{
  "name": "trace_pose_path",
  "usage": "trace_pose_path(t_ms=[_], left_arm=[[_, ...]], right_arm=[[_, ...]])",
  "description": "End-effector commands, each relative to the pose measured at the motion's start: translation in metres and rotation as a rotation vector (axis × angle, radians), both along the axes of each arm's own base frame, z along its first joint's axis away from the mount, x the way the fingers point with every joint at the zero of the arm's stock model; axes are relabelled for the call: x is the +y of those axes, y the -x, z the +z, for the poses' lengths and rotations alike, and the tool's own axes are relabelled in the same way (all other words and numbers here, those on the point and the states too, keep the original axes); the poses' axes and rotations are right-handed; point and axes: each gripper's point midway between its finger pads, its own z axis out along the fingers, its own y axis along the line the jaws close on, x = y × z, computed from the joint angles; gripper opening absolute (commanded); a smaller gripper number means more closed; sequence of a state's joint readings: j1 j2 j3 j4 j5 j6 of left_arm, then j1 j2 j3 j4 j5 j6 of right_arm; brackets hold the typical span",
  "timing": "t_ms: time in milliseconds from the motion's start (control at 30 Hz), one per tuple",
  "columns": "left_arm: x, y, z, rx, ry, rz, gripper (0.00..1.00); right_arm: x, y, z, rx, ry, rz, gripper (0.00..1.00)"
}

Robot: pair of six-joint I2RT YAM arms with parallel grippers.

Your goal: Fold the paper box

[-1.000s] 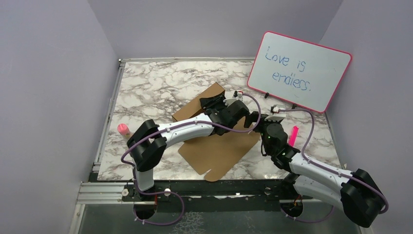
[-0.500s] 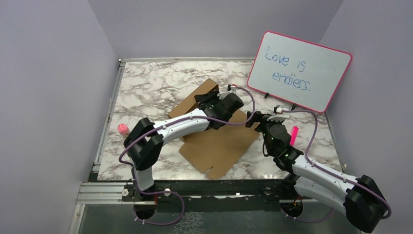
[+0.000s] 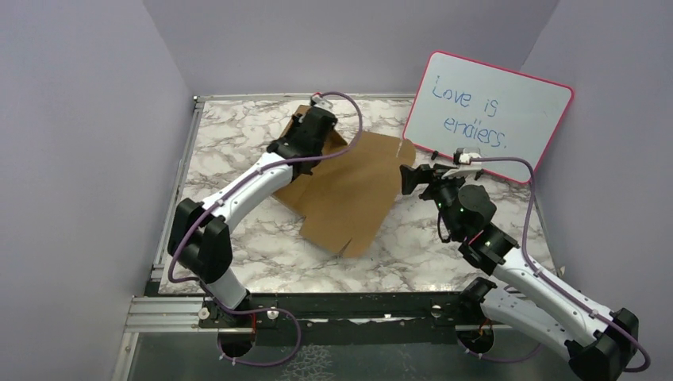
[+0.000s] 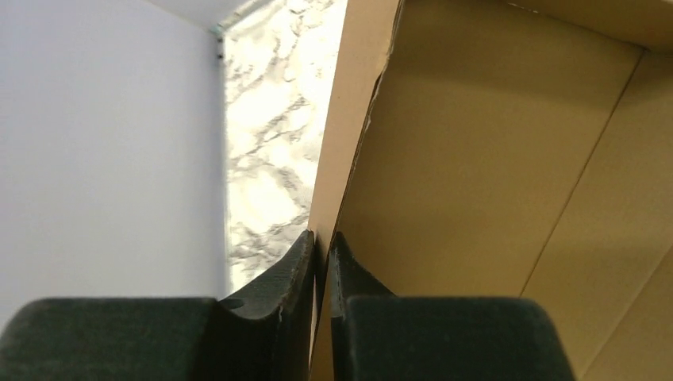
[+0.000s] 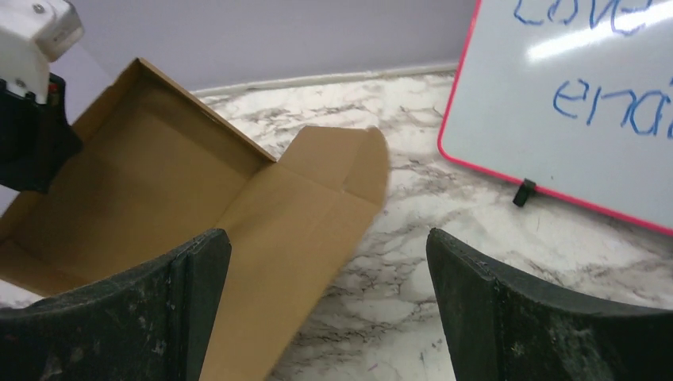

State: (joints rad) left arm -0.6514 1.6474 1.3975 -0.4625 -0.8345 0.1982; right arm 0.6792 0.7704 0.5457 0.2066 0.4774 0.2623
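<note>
Lavender walls (image 3: 79,119) around a marble-patterned table (image 3: 230,127), whiteboard (image 3: 488,117) at right

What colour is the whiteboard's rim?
Pinkish red. The rim runs all round the whiteboard and shows best in the top external view.

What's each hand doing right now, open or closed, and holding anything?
Left hand: closed on an edge of the paper box.
Right hand: open, holding nothing.

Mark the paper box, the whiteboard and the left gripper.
paper box (image 3: 349,194): top view, flat middle panel.
whiteboard (image 3: 490,111): top view, white writing face.
left gripper (image 4: 321,243): left wrist view, between the fingertips pinching a box wall.
</note>
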Motion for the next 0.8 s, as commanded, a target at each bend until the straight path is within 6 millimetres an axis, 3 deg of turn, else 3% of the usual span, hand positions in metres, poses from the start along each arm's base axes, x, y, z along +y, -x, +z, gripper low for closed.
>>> trace_pose_path(t_ms=[0,200,333,533,767], left_arm=[[0.007,-0.006,-0.023,0.087,0.373,-0.03,0.11],[0.035,-0.007,-0.068,0.208,0.718,0.064,0.11],[0.041,0.0,-0.095,0.273,0.919,0.121,0.11],[0.027,0.016,-0.124,0.32,1.144,0.188,0.12],[0.009,0.031,-0.13,0.245,1.403,0.239,0.2]], right_arm=[[0.008,0.007,0.023,0.02,0.069,0.082,0.99],[0.011,0.012,0.038,-0.003,0.074,0.116,0.99],[0.014,0.014,0.046,-0.021,0.081,0.141,0.99],[0.02,0.015,0.044,0.007,0.13,0.183,0.99],[0.043,0.015,0.05,0.014,0.175,0.298,0.99]])
